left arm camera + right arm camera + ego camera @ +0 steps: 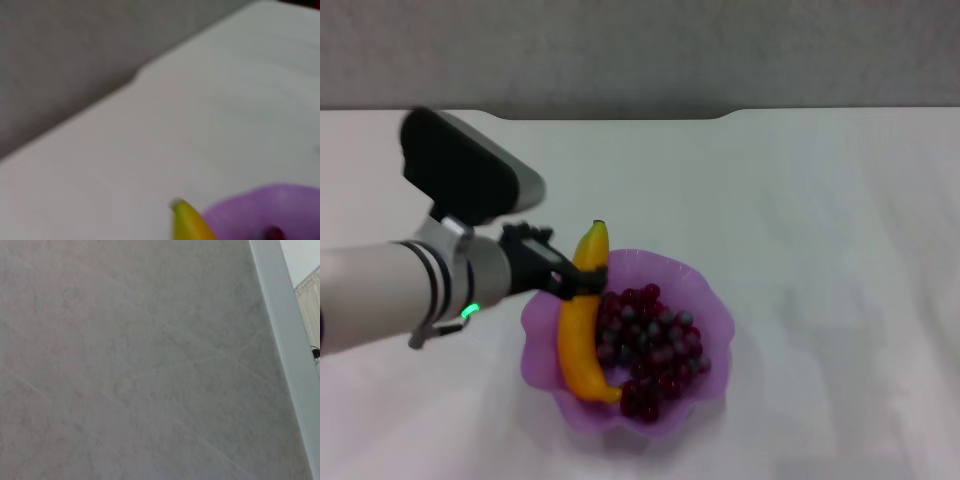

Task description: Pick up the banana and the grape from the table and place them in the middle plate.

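The purple scalloped middle plate (710, 300) sits on the white table (800, 200) near the front centre. The dark red-purple grape bunch (650, 350) lies inside it. Along the plate's left side lies the yellow banana (575, 350), its green tip poking out over the far rim. My left gripper (578, 282) reaches in from the left, its dark fingers open over the banana's upper half. In the left wrist view only the banana tip (190, 222) and the plate's rim (260, 205) show. The right gripper is out of view.
The table's dark notched far edge (610, 116) runs along the back, with a grey wall behind it. Bare white tabletop lies to the right of the plate and behind it. The right wrist view shows a grey wall, its white edge and a bit of the room beyond.
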Available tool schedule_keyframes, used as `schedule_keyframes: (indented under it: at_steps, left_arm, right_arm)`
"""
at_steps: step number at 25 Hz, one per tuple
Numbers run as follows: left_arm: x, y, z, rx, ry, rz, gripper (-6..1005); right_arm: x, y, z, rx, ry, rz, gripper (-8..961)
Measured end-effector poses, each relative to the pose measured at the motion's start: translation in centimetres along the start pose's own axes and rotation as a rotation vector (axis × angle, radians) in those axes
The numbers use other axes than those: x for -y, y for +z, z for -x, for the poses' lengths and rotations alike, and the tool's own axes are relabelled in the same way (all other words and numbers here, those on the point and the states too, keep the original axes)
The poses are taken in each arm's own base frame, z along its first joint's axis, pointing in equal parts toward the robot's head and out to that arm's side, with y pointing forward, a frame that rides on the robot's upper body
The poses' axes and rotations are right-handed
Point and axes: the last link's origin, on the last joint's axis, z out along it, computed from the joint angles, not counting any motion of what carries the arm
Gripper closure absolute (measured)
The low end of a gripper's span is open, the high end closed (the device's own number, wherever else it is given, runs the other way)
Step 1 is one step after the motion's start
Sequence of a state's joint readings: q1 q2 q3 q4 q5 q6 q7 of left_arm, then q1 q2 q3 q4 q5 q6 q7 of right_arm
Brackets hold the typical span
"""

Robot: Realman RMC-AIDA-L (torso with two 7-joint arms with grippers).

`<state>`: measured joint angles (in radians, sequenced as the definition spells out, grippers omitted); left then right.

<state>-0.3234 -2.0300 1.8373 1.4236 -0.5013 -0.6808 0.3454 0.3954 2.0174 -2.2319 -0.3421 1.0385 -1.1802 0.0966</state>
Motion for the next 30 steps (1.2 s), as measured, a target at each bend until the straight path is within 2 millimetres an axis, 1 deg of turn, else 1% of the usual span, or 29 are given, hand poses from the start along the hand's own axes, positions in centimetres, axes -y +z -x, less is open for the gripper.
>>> schedule_keyframes:
  at_steps: [4, 9, 15, 22, 26, 30]
  left_arm:
    - [1.3, -0.5, -0.7, -0.076, -0.009, -0.062, 107]
    - [2.8, -1.1, -1.4, -0.206, -0.083, -0.127, 107]
    - [4.9, -1.5, -1.6, -0.342, -0.141, -0.221, 107]
    - [7.9, -1.4, 0.1, -0.477, -0.299, -0.333, 107]
    - [9.0, -1.5, 1.4, -0.534, -0.303, -0.413, 107]
    - [9.3, -1.1, 2.7, -0.577, -0.269, -0.473, 107]
  right_arm:
    - [-0.1, 0.1, 0.0, -0.002, -0.007, 0.004, 61]
    - [-0.2, 0.0, -0.1, -0.005, -0.011, 0.008, 62]
    - [-0.3, 0.1, 0.0, -0.004, -0.011, 0.010, 62]
    - [-0.8, 0.5, -0.3, -0.026, -0.054, 0.031, 61]
    - [-1.2, 0.9, -0.3, -0.032, -0.088, 0.042, 61]
    - [-1.5, 1.4, -0.4, -0.046, -0.091, 0.048, 61]
